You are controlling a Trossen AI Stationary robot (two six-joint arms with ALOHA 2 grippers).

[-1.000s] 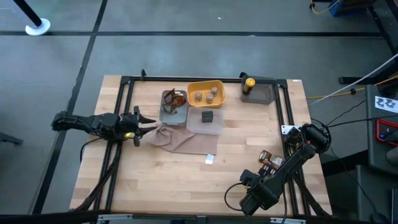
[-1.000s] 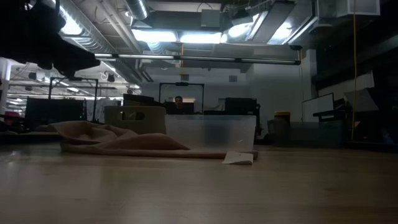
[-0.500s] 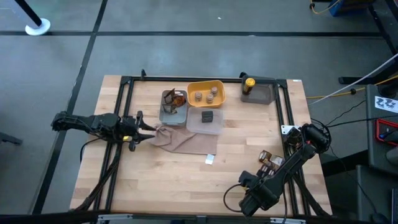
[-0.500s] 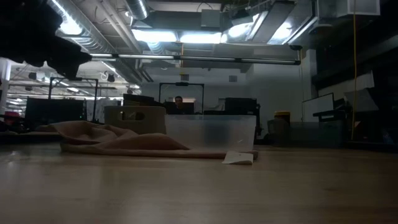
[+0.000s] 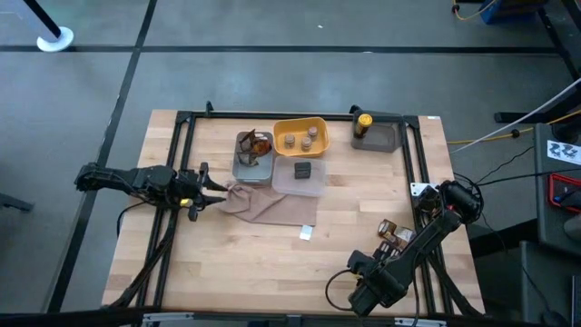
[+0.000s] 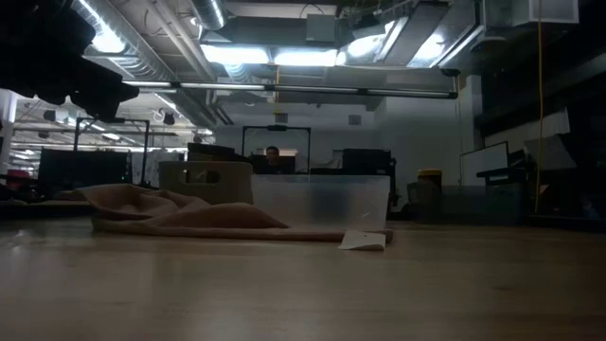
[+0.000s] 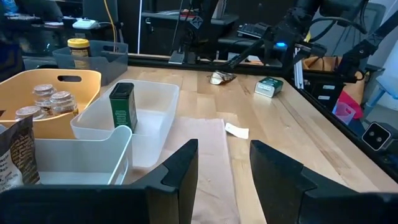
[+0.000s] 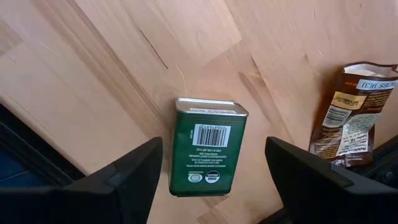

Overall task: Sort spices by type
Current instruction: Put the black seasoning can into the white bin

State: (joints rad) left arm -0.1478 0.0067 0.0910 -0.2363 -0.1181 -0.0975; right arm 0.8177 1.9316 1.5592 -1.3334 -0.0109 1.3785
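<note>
Fingers of the right gripper [image 8: 211, 171] spread wide, empty, straddling a green spice box [image 8: 207, 147] lying flat on the counter [image 8: 112, 68], a brown foil packet [image 8: 353, 115] near it. Left gripper [image 7: 224, 171] fingers open, empty, over the beige cloth [image 7: 202, 155] beside the clear tray [image 7: 149, 106] holding another green box [image 7: 123, 107].

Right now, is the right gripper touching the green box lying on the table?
Apart. The right wrist view shows the green box between the open fingers, wood visible either side.
</note>
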